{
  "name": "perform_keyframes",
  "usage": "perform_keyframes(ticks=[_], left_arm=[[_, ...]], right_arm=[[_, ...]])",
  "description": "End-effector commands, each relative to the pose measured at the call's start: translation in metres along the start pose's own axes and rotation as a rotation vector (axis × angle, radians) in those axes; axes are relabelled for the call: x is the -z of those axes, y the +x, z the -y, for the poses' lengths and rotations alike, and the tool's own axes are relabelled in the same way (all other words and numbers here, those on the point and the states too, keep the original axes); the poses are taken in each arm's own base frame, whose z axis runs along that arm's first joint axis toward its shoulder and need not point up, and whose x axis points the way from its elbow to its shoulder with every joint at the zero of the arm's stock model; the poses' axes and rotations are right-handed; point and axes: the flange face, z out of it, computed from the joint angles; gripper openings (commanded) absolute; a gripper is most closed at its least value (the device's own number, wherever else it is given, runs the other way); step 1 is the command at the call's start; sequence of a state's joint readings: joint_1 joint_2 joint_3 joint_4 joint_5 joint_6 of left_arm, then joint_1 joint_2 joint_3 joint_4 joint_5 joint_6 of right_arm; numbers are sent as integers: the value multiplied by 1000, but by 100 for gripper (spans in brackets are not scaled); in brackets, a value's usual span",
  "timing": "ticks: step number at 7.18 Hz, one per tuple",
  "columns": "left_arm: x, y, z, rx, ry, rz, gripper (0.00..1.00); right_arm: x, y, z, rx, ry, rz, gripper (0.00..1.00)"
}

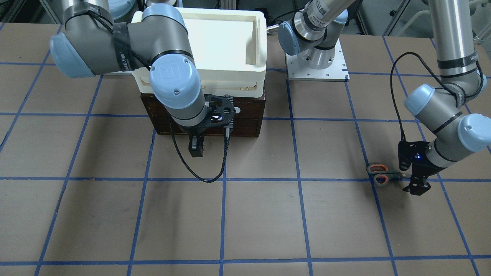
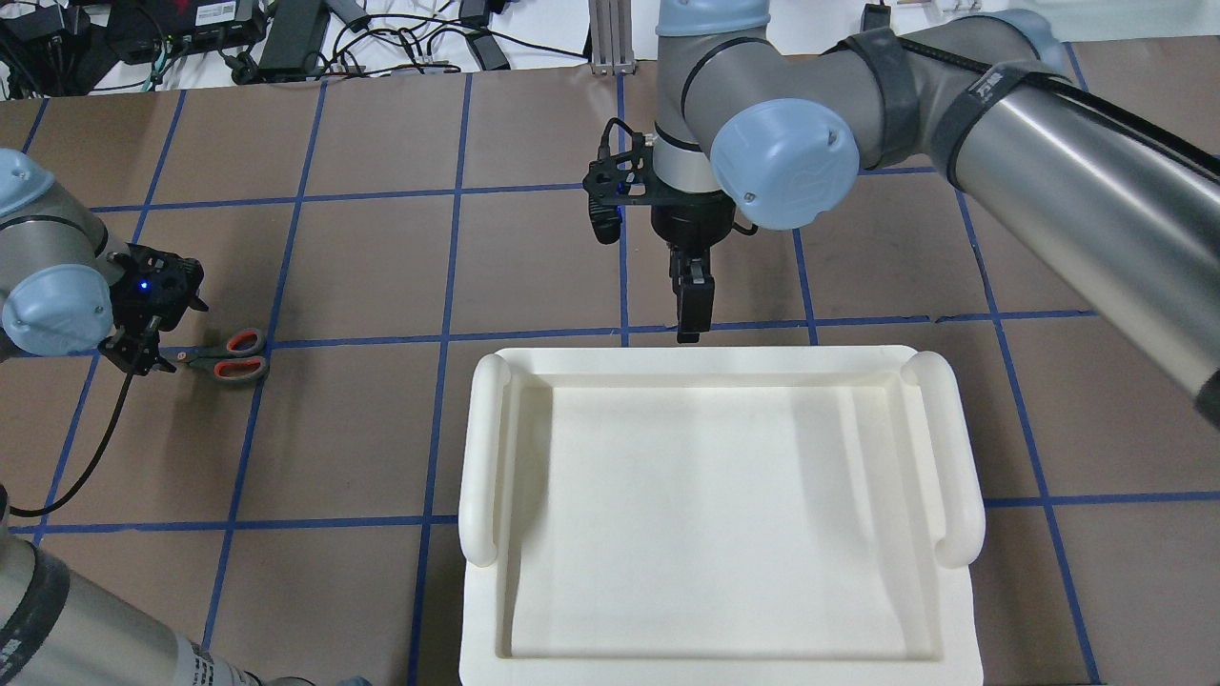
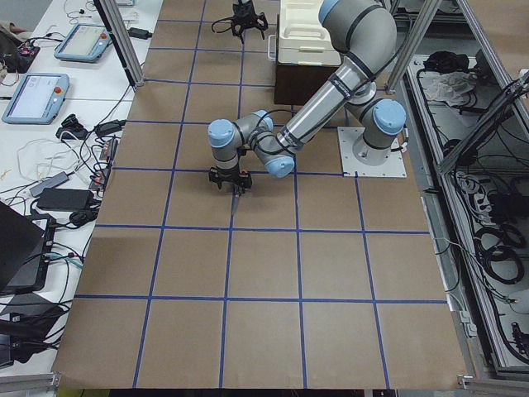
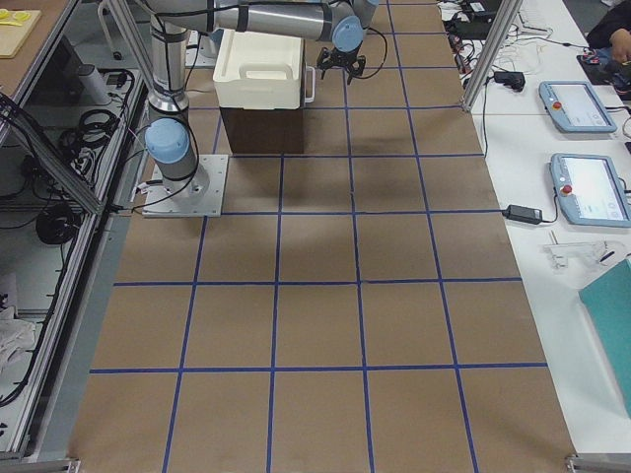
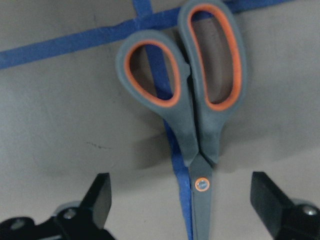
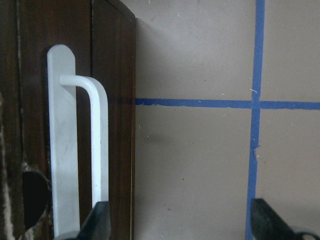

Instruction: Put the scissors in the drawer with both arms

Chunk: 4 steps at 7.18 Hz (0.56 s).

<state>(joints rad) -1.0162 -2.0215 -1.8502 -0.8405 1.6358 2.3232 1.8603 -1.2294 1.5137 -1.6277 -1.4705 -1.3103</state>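
The scissors point(image 1: 378, 174) lie closed and flat on the brown table, handles toward its middle; they also show in the overhead view point(image 2: 224, 357). My left gripper point(image 1: 408, 177) is open and low over them. In the left wrist view the blades just past the pivot point(image 5: 201, 185) lie between its two fingers point(image 5: 100, 195), untouched. The drawer point(image 1: 245, 119) is closed under a white tray. My right gripper point(image 1: 196, 147) is open in front of the drawer. In the right wrist view the white bar handle point(image 6: 100, 150) lines up with one fingertip point(image 6: 97, 220).
The white plastic tray point(image 2: 724, 362) sits on top of the drawer cabinet. The left arm's base plate point(image 1: 316, 63) stands beside it. A black cable point(image 1: 207, 172) loops down from my right wrist. Blue tape lines grid the table.
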Motion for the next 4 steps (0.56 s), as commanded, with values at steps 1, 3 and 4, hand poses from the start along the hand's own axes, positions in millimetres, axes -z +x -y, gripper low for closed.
perform_keyframes(ticks=[1, 3, 4], left_arm=[[-10, 13, -12, 40, 39, 15, 98], [-14, 13, -8, 60, 82, 21, 97], [-18, 16, -4, 60, 94, 14, 94]], right_arm=[[-9, -3, 7, -9, -19, 23, 99], [-15, -9, 5, -14, -33, 68, 99], [-22, -13, 8, -16, -25, 87, 99]])
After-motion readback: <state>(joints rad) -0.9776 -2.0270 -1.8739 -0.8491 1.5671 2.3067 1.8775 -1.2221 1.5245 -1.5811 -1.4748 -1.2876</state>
